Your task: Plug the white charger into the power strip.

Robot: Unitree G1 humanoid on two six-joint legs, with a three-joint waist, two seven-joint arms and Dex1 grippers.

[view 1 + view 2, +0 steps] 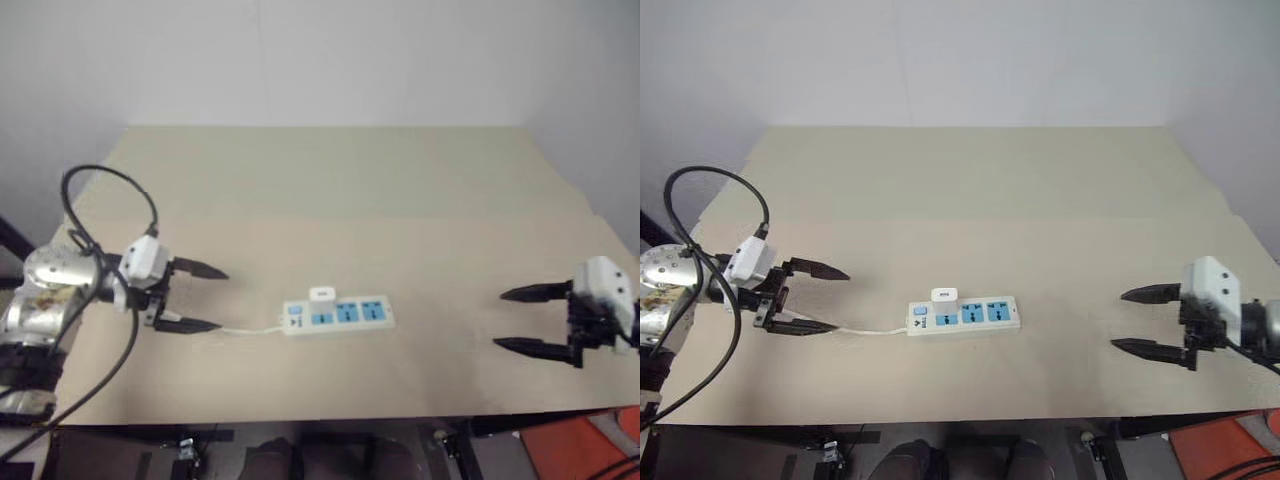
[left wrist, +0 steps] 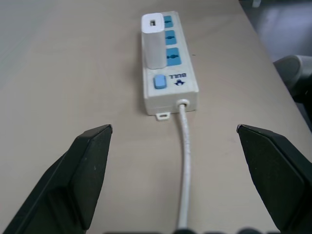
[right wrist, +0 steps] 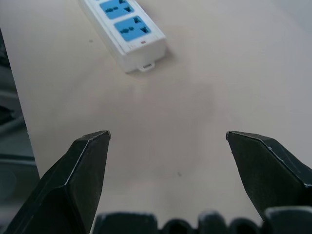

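Note:
The power strip [image 1: 340, 314] lies flat in the middle of the beige table, its white cord [image 1: 240, 331] running off toward the left. The white charger [image 1: 321, 295] stands upright in the socket nearest the switch end; the left wrist view shows the charger [image 2: 154, 41] seated on the strip [image 2: 171, 87] beside the blue switch. My left gripper [image 1: 207, 298] hovers open to the left of the strip, fingers pointing at it, nothing between them. My right gripper [image 1: 512, 319] is open well to the right, also empty and pointing at the strip's far end [image 3: 131, 34].
The table [image 1: 330, 190] stretches wide behind the strip. A black cable [image 1: 110, 250] loops over my left wrist. The table's front edge runs close below both grippers, with dark gear and an orange-red object [image 1: 580, 450] beneath it.

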